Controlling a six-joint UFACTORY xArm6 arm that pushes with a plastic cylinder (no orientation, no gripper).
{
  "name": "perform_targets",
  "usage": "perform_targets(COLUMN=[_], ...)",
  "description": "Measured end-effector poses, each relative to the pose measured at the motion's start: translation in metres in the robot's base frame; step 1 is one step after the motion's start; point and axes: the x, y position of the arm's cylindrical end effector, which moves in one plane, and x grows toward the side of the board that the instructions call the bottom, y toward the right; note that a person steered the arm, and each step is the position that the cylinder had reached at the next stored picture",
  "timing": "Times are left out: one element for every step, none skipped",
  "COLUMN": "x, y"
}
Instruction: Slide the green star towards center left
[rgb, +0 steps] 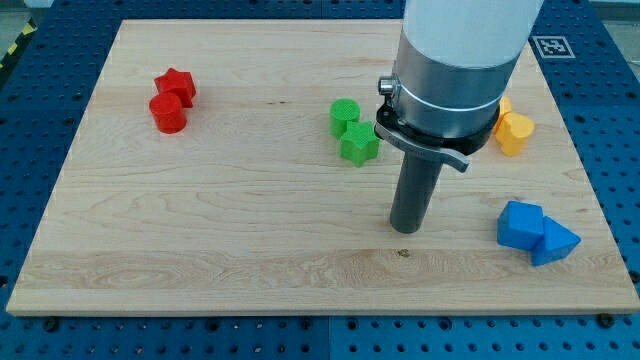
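Observation:
The green star (359, 144) lies near the middle of the wooden board (200, 220), touching a green cylinder (344, 116) just above and left of it. My tip (405, 228) rests on the board below and to the right of the green star, apart from it by a clear gap. The arm's grey body hides the board area right of the green blocks.
A red star (177, 85) and a red cylinder (167, 113) sit touching at the view's upper left. A yellow block (514, 132) lies at the right, partly hidden by the arm. Two blue blocks (521, 224) (554, 242) sit touching at the lower right.

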Motion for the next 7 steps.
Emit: perform_targets(x=[0.0, -0.002, -0.02, -0.032, -0.032, -0.034, -0.049], y=[0.0, -0.015, -0.056, -0.073, -0.059, -0.013, 0.013])
